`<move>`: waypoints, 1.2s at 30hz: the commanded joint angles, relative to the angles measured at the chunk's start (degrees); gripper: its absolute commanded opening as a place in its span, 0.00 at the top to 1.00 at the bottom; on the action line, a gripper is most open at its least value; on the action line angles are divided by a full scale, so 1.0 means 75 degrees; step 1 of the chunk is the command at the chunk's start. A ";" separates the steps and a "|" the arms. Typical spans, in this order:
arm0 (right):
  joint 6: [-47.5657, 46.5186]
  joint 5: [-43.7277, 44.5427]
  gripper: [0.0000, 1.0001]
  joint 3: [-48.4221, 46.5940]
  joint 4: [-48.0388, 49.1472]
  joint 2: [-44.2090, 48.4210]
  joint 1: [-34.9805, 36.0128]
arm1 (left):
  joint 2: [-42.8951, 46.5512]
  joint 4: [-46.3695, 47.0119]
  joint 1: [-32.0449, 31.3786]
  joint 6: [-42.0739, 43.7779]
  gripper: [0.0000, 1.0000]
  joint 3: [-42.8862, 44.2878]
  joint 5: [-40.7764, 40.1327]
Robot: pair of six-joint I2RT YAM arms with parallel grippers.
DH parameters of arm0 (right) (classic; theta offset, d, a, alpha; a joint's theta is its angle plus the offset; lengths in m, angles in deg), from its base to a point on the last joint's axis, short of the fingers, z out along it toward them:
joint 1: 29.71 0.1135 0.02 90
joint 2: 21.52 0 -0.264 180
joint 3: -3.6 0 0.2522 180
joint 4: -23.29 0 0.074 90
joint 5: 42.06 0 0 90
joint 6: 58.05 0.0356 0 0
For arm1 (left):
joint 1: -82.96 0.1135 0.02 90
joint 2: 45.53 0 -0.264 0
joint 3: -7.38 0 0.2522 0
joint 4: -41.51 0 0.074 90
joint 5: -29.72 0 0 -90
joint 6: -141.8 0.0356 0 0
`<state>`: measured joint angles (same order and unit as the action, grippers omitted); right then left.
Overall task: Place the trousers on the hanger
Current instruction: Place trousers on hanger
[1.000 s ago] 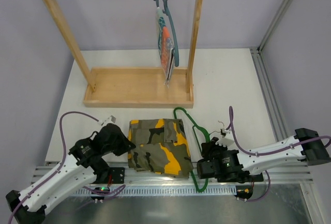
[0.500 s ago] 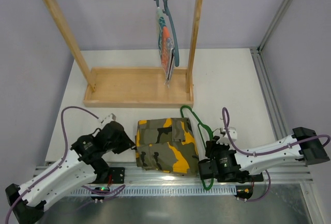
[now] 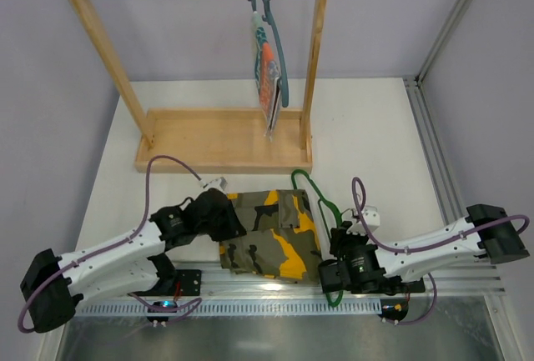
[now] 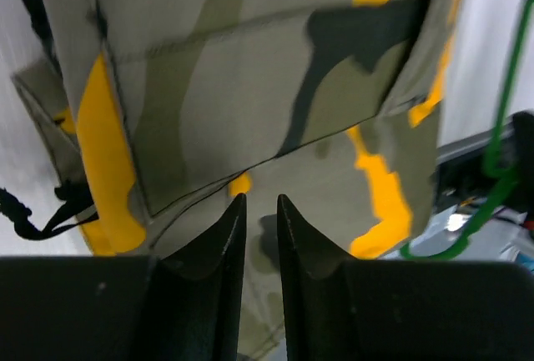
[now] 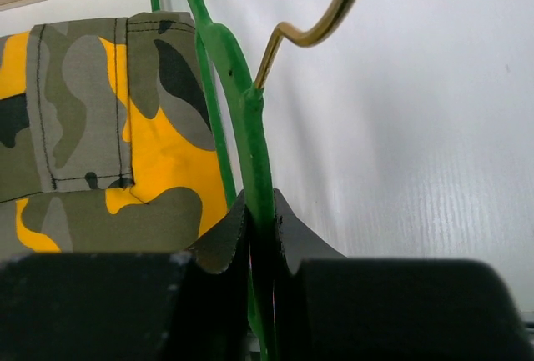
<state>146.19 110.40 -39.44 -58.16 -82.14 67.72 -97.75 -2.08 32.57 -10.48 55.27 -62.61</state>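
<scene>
Trousers (image 3: 269,233) lie folded at the bench's (image 3: 375,144) near edge, between my arms. My right gripper (image 5: 260,219) is clamped on the hanger (image 5: 250,127) at its neck, steadying it just beside them, presumably for threading. My left gripper (image 4: 260,211) sits over the fabric, jaws a slit apart, pinching nothing I can see.

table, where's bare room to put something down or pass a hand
Widest bare table lies right of the rack, out to the side rail. A thin strip runs between the rack and the trousers. Crowded near edge: trousers, hanger, left arm, right arm.
</scene>
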 commanded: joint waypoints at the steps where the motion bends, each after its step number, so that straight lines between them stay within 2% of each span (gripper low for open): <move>1: 0.2140 0.0450 0.96 0.0235 0.0431 0.0358 -0.0018 | 0.0365 0.1045 -0.0440 -0.0483 0.78 -0.0775 0.0207; 2: 0.1730 0.0438 0.96 0.0270 0.0678 0.0534 -0.0018 | 0.0447 0.1174 -0.0441 -0.0554 0.77 -0.1056 0.0217; 3: 0.0763 0.0450 0.95 0.0317 0.0959 0.0710 -0.0018 | 0.0471 0.1269 -0.0441 -0.0636 0.77 -0.1476 0.0217; 5: 0.0030 0.0333 0.83 0.0551 0.1663 0.1389 -0.0018 | 0.0518 0.1608 -0.0441 -0.0824 0.77 -0.1819 0.0228; 6: -0.0716 0.0275 0.77 0.0645 0.1862 0.1623 -0.0018 | 0.0530 0.1656 -0.0441 -0.0860 0.76 -0.1925 0.0217; 7: -0.1106 0.0228 0.68 0.0878 0.2339 0.1962 -0.0029 | 0.0518 0.1645 -0.0441 -0.0883 0.76 -0.2030 0.0205; 10: -0.2486 0.0028 0.62 0.1382 0.2975 0.3193 -0.0018 | 0.0518 0.1376 -0.0441 -0.0860 0.73 -0.2078 0.0018; 15: -0.3734 -0.0054 0.61 0.1782 0.3645 0.4611 -0.0018 | 0.0553 0.1631 -0.0441 -0.0941 0.73 -0.2394 0.0099; 19: -0.4566 -0.0101 0.56 0.1724 0.3903 0.4907 -0.0029 | 0.0764 0.1750 -0.0441 -0.1012 0.73 -0.2640 0.0123; 25: -0.5187 -0.0124 0.53 0.1432 0.3915 0.4756 -0.0053 | 0.0905 0.1668 -0.0441 -0.1012 0.72 -0.2652 0.0064; 29: -0.5165 -0.0252 0.53 0.1139 0.3587 0.4370 -0.0240 | 0.0905 0.1610 -0.0441 -0.1001 0.72 -0.2640 0.0076; 32: -0.5655 -0.0825 0.53 0.0974 0.3784 0.4017 -0.0696 | 0.0975 0.1563 -0.0441 -0.1001 0.72 -0.2617 0.0064; 34: -0.6405 -0.1352 0.53 0.0962 0.4391 0.3853 -0.1351 | 0.1069 0.1493 -0.0441 -0.1001 0.72 -0.2617 0.0041; 36: -0.6571 -0.2091 0.61 0.0974 0.4570 0.3618 -0.1936 | 0.1139 0.1364 -0.0441 -0.1035 0.72 -0.2652 0.0017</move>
<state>102.61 101.11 -30.20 -28.67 -53.20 57.60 -90.02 10.75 29.45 -18.30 36.40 -61.32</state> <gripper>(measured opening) 0.420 0.279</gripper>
